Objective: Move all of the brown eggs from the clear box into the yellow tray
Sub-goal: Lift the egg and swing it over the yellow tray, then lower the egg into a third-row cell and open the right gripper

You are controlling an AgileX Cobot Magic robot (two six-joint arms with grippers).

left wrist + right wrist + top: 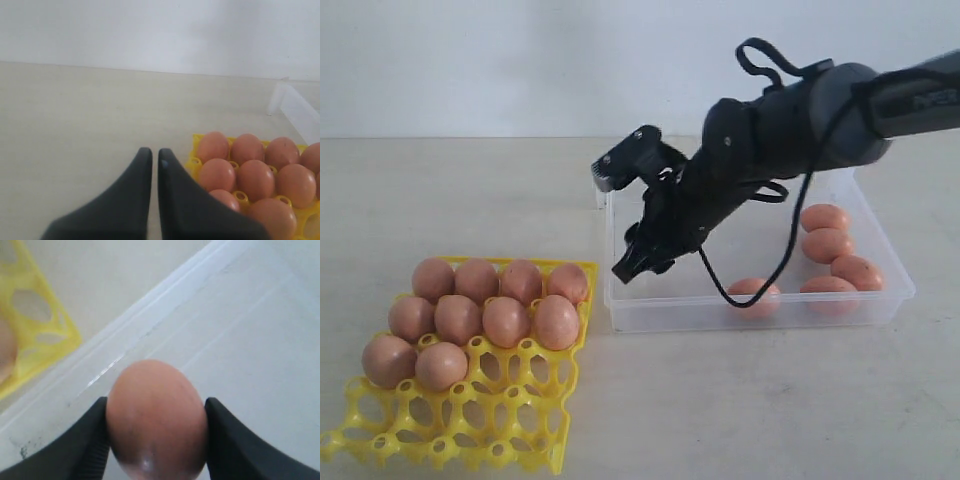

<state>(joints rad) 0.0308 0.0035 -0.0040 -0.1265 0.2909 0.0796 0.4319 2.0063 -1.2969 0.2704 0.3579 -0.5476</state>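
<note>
My right gripper (642,262) reaches down into the left end of the clear box (760,312). In the right wrist view this gripper (156,402) is shut on a brown egg (155,435), with both black fingers pressed against its sides just above the box floor (260,340). Several more brown eggs (825,217) lie at the box's right end. The yellow tray (520,420) sits to the left, and several brown eggs (506,321) fill its far rows. My left gripper (155,152) is shut on nothing beside the tray (194,162) and does not show in the exterior view.
The box and tray rest on a pale table (740,400) in front of a white wall (470,60). A black cable (790,250) hangs from the right arm into the box. The tray's near rows (470,440) hold empty cups.
</note>
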